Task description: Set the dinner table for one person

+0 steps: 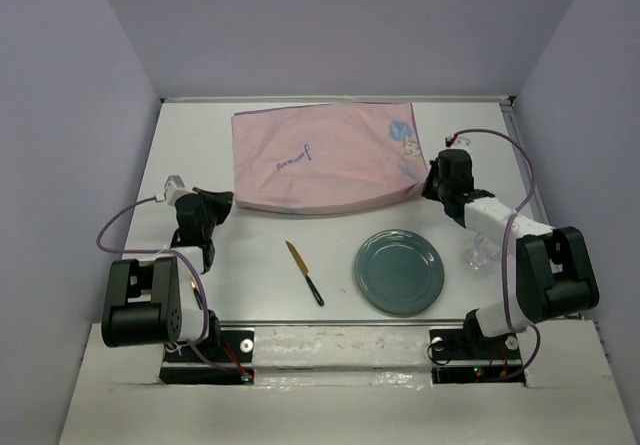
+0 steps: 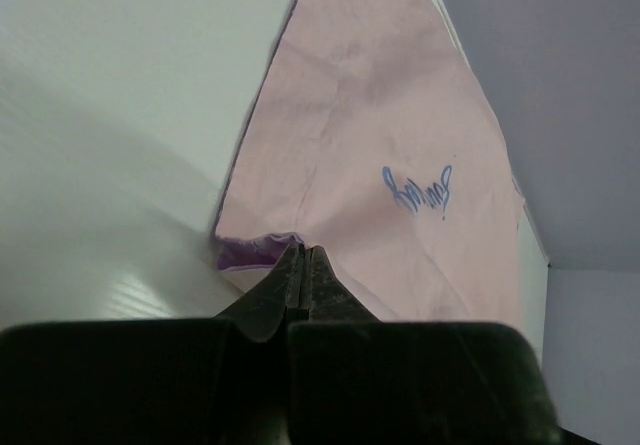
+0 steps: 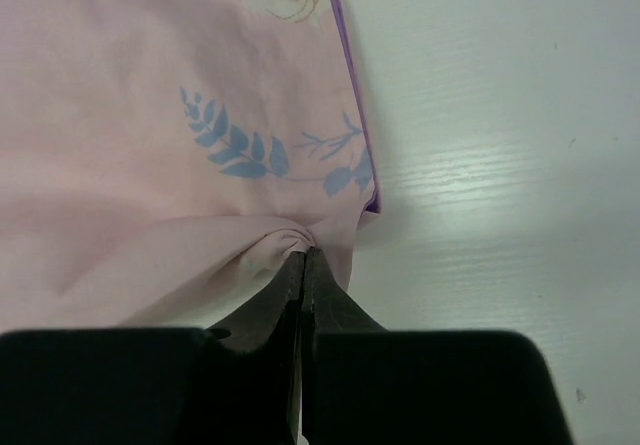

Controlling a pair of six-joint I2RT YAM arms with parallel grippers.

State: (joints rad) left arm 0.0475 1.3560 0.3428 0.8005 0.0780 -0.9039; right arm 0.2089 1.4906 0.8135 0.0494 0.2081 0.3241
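Note:
The white dinner table (image 1: pixel 200 145) carries a pink cloth (image 1: pixel 320 155) with blue print at the back middle. My left gripper (image 1: pixel 222 202) is shut on the cloth's near left corner (image 2: pixel 290 240). My right gripper (image 1: pixel 432 187) is shut on the cloth's near right corner (image 3: pixel 300 240), where the fabric bunches. A teal plate (image 1: pixel 400 271) lies at the front, right of centre. A knife (image 1: pixel 304 271) with a yellow blade and dark handle lies left of the plate. A clear glass (image 1: pixel 482 256) stands right of the plate, under my right arm.
Lavender walls close in the table at the back and both sides. A cable loops out from each arm. The arm bases sit at the table's near edge.

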